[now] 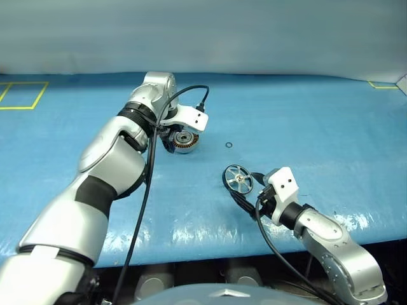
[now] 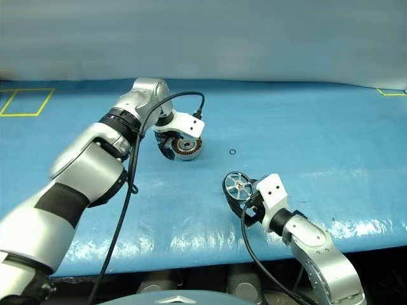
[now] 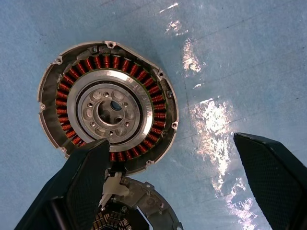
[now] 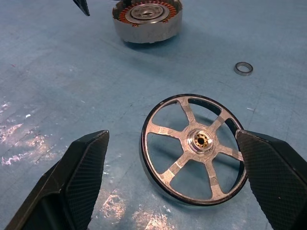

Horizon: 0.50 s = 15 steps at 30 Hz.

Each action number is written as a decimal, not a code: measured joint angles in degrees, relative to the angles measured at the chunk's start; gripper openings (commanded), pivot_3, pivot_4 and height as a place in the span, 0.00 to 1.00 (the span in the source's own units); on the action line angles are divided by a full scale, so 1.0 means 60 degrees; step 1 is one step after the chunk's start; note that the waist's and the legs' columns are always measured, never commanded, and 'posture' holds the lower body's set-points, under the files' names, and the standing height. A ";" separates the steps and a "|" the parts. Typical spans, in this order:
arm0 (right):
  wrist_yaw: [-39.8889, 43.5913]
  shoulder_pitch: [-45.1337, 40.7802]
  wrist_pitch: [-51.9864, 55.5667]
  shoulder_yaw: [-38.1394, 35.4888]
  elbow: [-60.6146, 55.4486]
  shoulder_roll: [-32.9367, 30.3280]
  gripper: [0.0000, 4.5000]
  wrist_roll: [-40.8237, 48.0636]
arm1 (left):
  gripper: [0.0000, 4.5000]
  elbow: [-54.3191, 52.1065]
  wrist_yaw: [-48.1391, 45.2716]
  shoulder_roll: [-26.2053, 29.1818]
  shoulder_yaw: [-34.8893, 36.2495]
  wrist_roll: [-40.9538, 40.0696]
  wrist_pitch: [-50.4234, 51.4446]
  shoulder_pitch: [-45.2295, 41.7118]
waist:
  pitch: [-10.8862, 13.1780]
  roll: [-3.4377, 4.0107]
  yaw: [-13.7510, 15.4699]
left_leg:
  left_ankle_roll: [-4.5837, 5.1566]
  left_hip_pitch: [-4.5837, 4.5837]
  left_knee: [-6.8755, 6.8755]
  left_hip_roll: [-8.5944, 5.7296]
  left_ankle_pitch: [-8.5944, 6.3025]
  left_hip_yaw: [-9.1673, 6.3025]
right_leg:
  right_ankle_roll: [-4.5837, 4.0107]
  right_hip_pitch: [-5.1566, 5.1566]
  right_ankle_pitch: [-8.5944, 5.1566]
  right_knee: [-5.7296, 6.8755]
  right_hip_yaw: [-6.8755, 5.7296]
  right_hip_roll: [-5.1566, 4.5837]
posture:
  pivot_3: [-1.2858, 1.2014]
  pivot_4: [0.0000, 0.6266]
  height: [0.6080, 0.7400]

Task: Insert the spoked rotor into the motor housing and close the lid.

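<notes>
The motor housing (image 1: 185,140) sits open-side up on the blue table cover (image 1: 331,127), left of centre and toward the far side, showing a ring of copper-brown windings around a silver hub. The left gripper (image 3: 175,179) points steeply down above it with its 2 black fingers spread wide and nothing between them; in the left wrist view one finger (image 3: 86,179) overlaps the housing's rim, though whether it touches cannot be told, and the other finger stands over bare cover beside the housing. The lid (image 3: 136,211) lies flat, joined to the housing's edge, with its segmented inner face up and partly hidden behind that finger. The spoked rotor (image 4: 194,148) lies tilted on the cover nearer the robot and to the right of the housing, well apart from it, its 6 thin spokes meeting at a shiny central hub inside a dark rim. The right gripper (image 4: 175,184) is low over the near side of the rotor, fingers wide apart; one finger (image 4: 273,177) overlaps the rim at one side and the other stands clear of it, so the rotor is not pinched. A small dark ring (image 1: 228,145) lies on the cover to the right of the housing and beyond the rotor.
</notes>
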 measured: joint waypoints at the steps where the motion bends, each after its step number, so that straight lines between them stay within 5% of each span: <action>1: -0.0042 0.0022 0.0000 0.0000 -0.0027 0.0003 0.99 0.0000 | 1.00 0.0068 0.0175 -0.0039 -0.0001 0.0082 -0.0016 0.0001 | 0.0000 0.0000 0.0004 | 0.0000 0.0000 0.0002 0.0000 0.0000 -0.0001 | 0.0001 0.0001 0.0000 0.0001 0.0000 0.0000 | 0.52 0.24 1.00; 15: -0.0450 0.0054 0.0018 0.0198 -0.0257 0.0126 0.99 -0.0046 | 1.00 0.0320 0.0792 -0.0534 0.0036 0.0403 -0.0212 0.0459 | 0.0000 0.0000 0.0010 | 0.0000 0.0000 0.0025 -0.0001 0.0000 0.0000 | 0.0003 0.0003 0.0003 0.0021 0.0001 0.0000 | 0.52 0.24 1.00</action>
